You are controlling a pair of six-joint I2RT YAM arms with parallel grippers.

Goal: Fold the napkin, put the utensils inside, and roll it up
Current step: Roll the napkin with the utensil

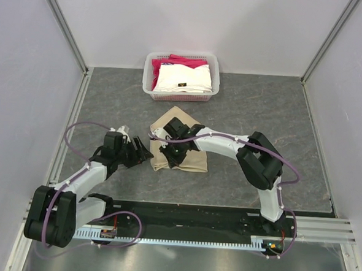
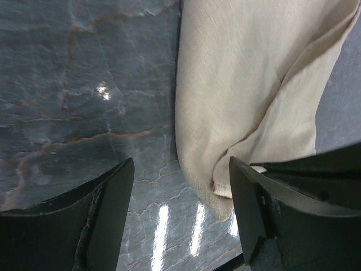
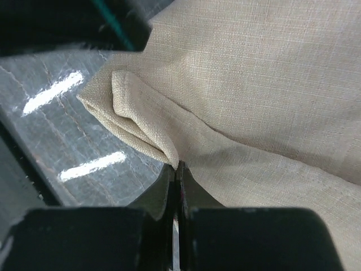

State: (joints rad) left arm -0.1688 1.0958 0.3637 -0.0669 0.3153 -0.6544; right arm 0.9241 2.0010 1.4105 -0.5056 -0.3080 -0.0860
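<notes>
Standing over the table (image 1: 274, 116), I see the napkin (image 1: 194, 163) lying around the middle of the grey stone top, folded over on itself into a rough oblong with one loose flap reaching toward the far side. The right gripper (image 3: 176, 172) sits on top of it near its left edge, fingers clenched together on a raised ridge of the tan cloth. In its own wrist view the fold runs straight into the closed tips. The left gripper (image 2: 180, 164) hangs just beside the napkin's left edge with its fingers spread wide and nothing between them but stone and the rounded, doubled corner of the cloth. That corner lies close against the inner face of one finger (I cannot tell whether it actually touches).

The napkin's left edge is a soft rolled fold, not a sharp crease, and its near edge runs roughly parallel to the arms' base rail. Its far flap comes close to the white basket (image 1: 149, 78), which stands against the back wall holding a white folded cloth (image 1: 183, 79) and a pink-red folded cloth (image 1: 182, 62). Bare stone opens wide to the right of the napkin, beyond the right arm's elbow. A narrower stretch lies to the left, partly taken up by the left arm. A band of clear stone also separates the napkin from the base rail.
</notes>
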